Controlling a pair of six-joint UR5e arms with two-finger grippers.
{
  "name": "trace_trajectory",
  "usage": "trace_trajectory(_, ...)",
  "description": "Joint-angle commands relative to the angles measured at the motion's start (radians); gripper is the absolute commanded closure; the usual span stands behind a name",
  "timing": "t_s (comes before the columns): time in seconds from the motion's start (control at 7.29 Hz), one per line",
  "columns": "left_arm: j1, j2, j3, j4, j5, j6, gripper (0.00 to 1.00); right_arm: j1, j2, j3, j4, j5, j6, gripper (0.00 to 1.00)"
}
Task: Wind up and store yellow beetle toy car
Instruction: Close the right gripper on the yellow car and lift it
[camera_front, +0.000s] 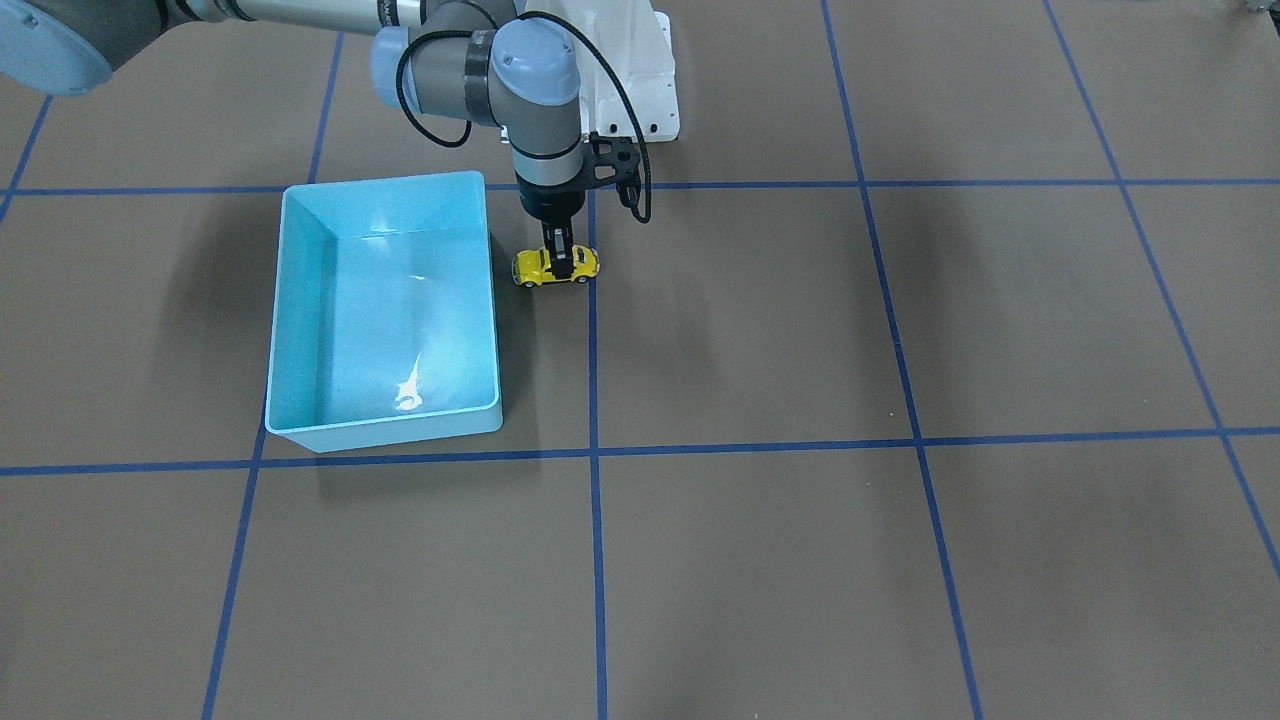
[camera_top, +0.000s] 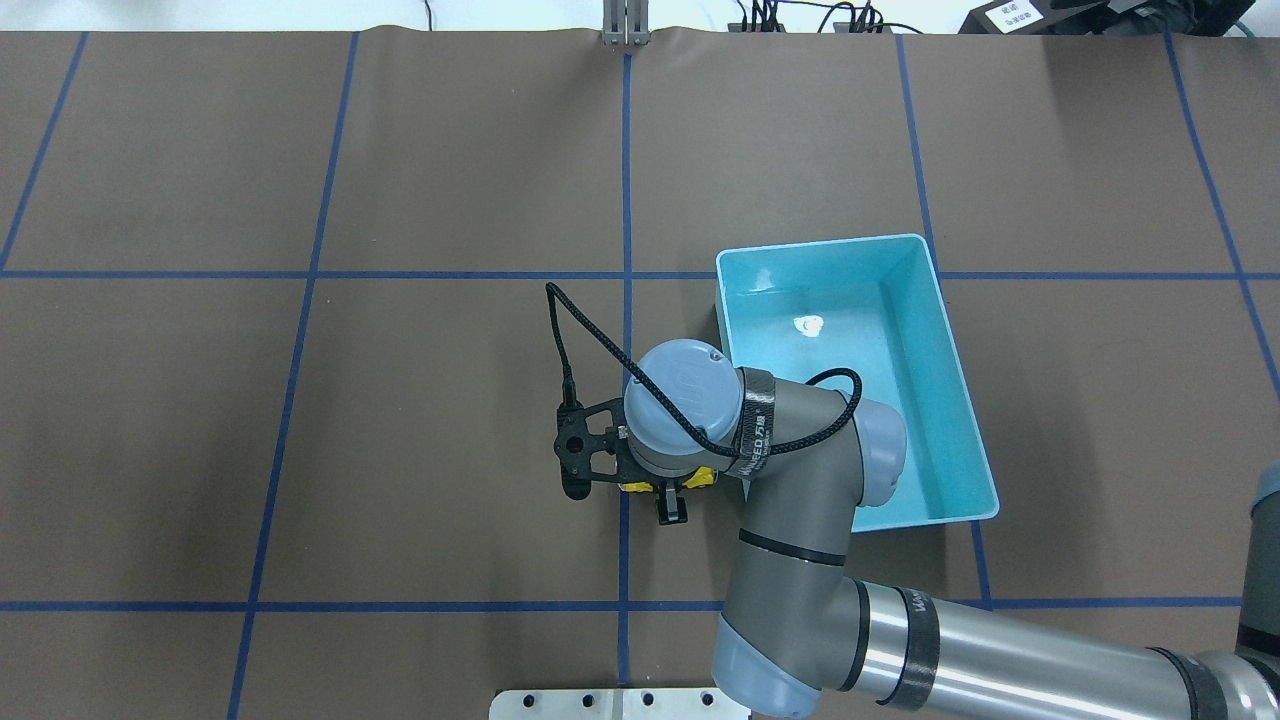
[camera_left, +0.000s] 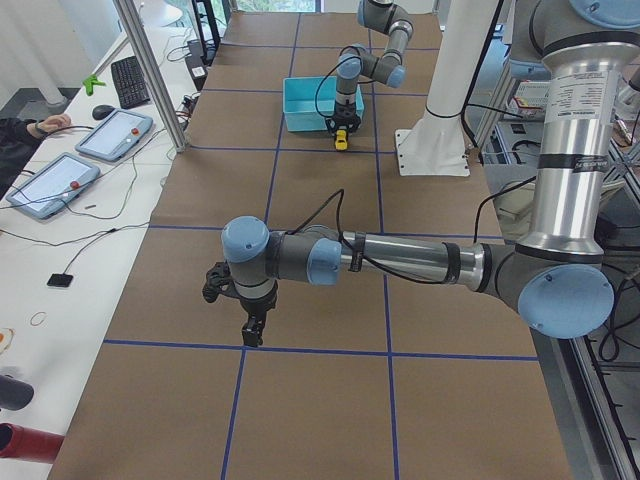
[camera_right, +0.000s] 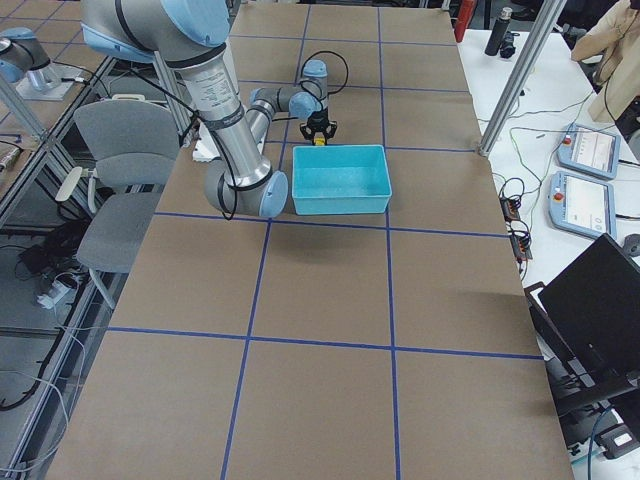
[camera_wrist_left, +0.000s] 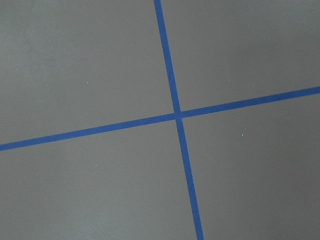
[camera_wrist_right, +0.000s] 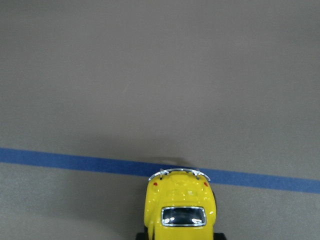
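The yellow beetle toy car (camera_front: 535, 267) stands on its wheels on the brown table, on a blue tape line just beside the light blue bin (camera_front: 385, 432). My right gripper (camera_front: 560, 262) comes straight down over the car's middle, its black fingers shut against the car's sides. In the right wrist view the car's (camera_wrist_right: 181, 210) rear and back window fill the bottom edge. From overhead the wrist hides most of the car (camera_top: 703, 480). My left gripper (camera_left: 253, 330) hovers well above bare table far from the car; I cannot tell whether it is open or shut.
The bin (camera_top: 830, 245) holds nothing but a glare spot. Blue tape lines (camera_wrist_left: 175, 115) divide the table into squares. In the left side view, tablets and a keyboard lie on a side bench, where a person's hand (camera_left: 50, 124) rests.
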Motion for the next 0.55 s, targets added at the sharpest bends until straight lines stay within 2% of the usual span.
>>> trace_trajectory(0.0, 0.000, 0.001, 0.009, 0.000, 0.000, 0.003, 0.00, 0.002, 0.095, 0.126, -0.253, 0.006, 0.002, 1.00)
trace_trajectory(0.14, 0.000, 0.003, 0.009, 0.000, 0.000, 0.001, 0.00, 0.034, 0.108, 0.225, -0.364, 0.015, -0.002, 1.00)
trace_trajectory(0.27, 0.000, 0.003, 0.008, 0.000, 0.000, 0.001, 0.00, 0.094, 0.082, 0.311, -0.426, 0.053, -0.010, 1.00)
trace_trajectory(0.41, 0.000, 0.004, 0.011, 0.000, 0.000, 0.001, 0.00, 0.155, 0.018, 0.367, -0.431, 0.059, -0.061, 1.00)
